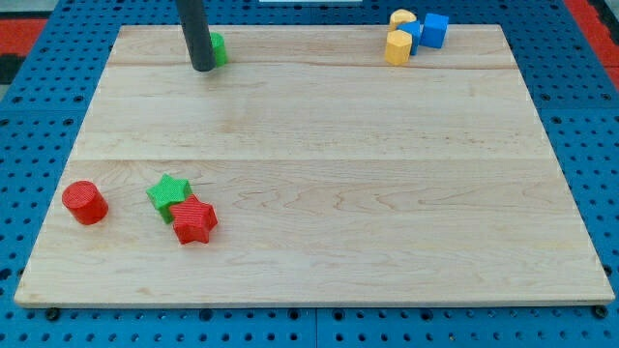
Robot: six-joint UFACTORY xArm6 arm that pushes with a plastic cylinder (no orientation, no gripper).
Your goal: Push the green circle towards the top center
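The green circle (219,49) sits near the board's top edge, left of centre, and is partly hidden behind the rod. My tip (202,69) rests on the board just to the left of and slightly below the green circle, touching or nearly touching it.
A green star (167,194) and a red star (193,221) touch each other at the lower left, with a red circle (85,203) to their left. At the top right, two yellow blocks (399,45) and two blue blocks (434,30) cluster together. The wooden board (319,164) lies on a blue pegboard.
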